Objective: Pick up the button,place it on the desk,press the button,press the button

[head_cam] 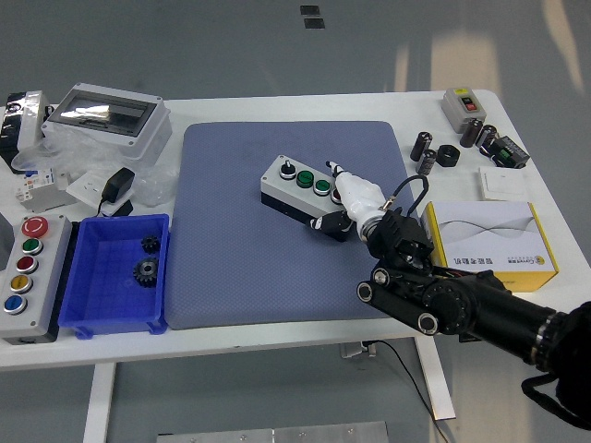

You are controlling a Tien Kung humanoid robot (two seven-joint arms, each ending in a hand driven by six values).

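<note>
A blue plastic bin [111, 277] holding 2 dark gears [146, 261] sits at the left of the white surface [305, 328]. On the blue-grey mat [240, 249] lies the grey button box [303, 192] with green buttons. The right hand [355, 196] rests on its right end, white fingers [343, 175] extended over a button, gripping nothing.

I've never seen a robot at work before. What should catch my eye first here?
The black right arm reaching in from the lower right, its white hand resting at a grey button box in the middle of the blue mat. At the left sit a bright blue bin holding two dark gears and a box with coloured buttons.
</note>
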